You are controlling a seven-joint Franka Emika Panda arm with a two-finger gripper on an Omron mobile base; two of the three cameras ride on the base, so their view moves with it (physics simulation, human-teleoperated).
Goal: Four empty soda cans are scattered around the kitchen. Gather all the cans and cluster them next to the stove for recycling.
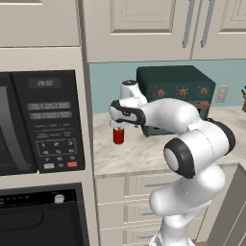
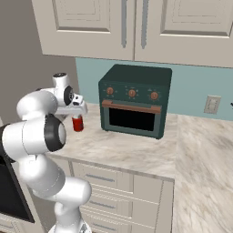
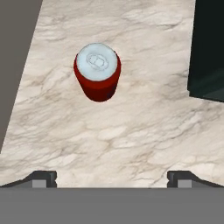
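We see a small red can [image 3: 97, 72] with a round silver top standing upright on the veined, pale marble counter [image 3: 131, 131], near the counter's left end and left of the boxy dark green toaster oven [image 2: 134, 100]. Our gripper [image 1: 117, 127] hangs just above it, jaws spread wide and holding nothing. In the left base view the hand hides the can's top, and the arm covers part of the oven.
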